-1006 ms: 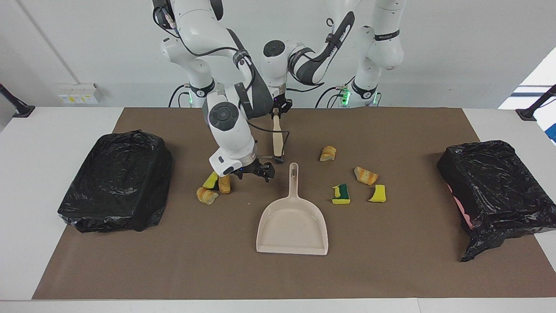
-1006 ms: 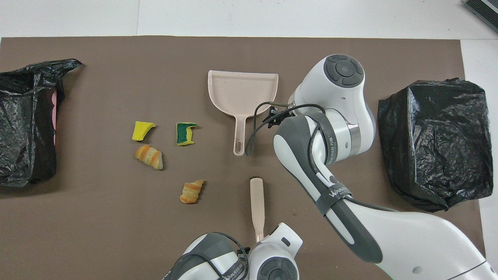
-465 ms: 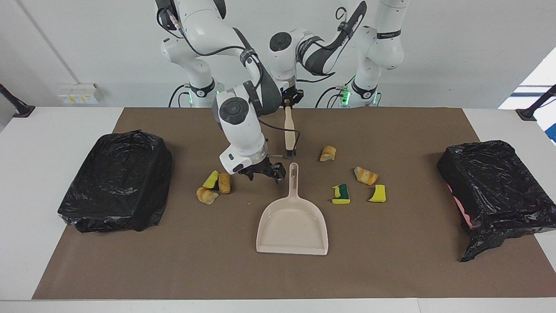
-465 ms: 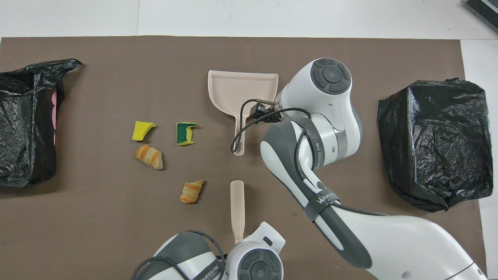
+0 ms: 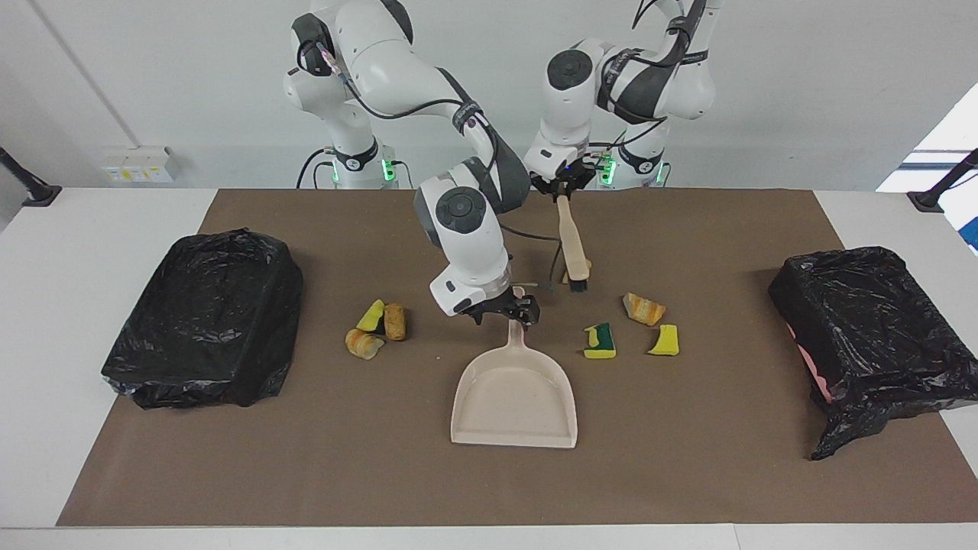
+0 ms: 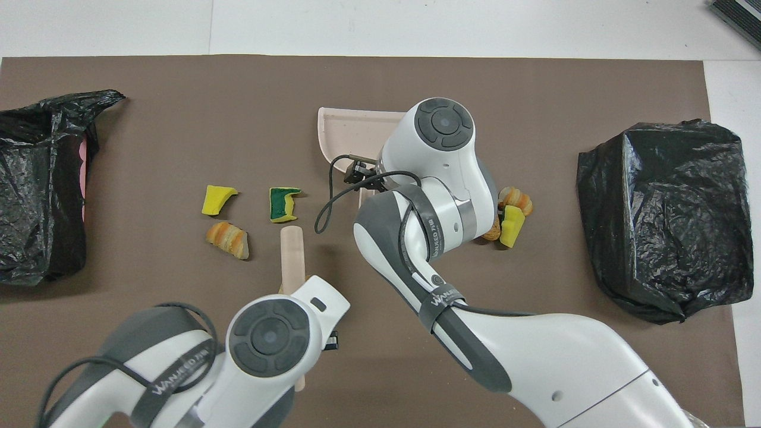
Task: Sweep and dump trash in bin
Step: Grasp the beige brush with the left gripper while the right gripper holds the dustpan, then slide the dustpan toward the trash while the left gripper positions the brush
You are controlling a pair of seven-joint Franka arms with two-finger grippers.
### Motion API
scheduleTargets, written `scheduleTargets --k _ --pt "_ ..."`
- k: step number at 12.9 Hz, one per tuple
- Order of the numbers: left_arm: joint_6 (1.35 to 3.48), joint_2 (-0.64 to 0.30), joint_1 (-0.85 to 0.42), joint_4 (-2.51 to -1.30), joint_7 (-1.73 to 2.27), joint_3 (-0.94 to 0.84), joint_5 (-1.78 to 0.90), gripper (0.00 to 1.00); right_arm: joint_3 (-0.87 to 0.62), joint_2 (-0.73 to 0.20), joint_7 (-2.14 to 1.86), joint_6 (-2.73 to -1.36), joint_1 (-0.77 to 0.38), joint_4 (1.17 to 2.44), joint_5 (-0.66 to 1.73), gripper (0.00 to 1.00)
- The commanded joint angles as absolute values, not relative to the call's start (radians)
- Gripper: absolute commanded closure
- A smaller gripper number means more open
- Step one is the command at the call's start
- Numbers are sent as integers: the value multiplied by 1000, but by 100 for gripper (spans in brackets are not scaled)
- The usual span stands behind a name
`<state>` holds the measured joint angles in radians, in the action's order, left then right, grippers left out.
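Pincer, left (image 5: 564, 186), pinching brush (image 5: 573, 244) handle, bristles held up clear of the scraps. Right pincer (image 5: 510, 312) spread over dustpan (image 5: 513, 389) handle: lower squarely, then clamp (no grip yet, I judge). Trash (image 5: 630, 325) lies on desk (image 5: 688, 473) either side of it.

Both views are bright and evenly lit, with soft, diffuse light from above. Shadows on the brown mat (image 5: 688, 473) are faint and short, pooling close under the dustpan (image 5: 513, 401) and the black bin bags (image 5: 206, 321). The crinkled bags carry small white glints. A pale bright patch shows at the facing view's 3 o'clock edge. Focus is sharp throughout, with no motion blur or obvious edge distortion.
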<state>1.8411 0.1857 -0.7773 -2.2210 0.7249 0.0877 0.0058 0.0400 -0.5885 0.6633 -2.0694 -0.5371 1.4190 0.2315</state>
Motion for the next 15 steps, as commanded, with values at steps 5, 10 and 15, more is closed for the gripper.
scheduleTargets --k 5,10,15 --pt "1980 158 -448 -2252 499 75 66 100 38 -583 666 -2052 -580 1440 179 0" --pt "2009 138 -260 -2278 309 75 66 100 38 -569 658 -2036 -580 1470 179 72" --pt "2100 78 -250 -2299 302 74 66 100 38 -569 661 -2006 -577 1456 195 100"
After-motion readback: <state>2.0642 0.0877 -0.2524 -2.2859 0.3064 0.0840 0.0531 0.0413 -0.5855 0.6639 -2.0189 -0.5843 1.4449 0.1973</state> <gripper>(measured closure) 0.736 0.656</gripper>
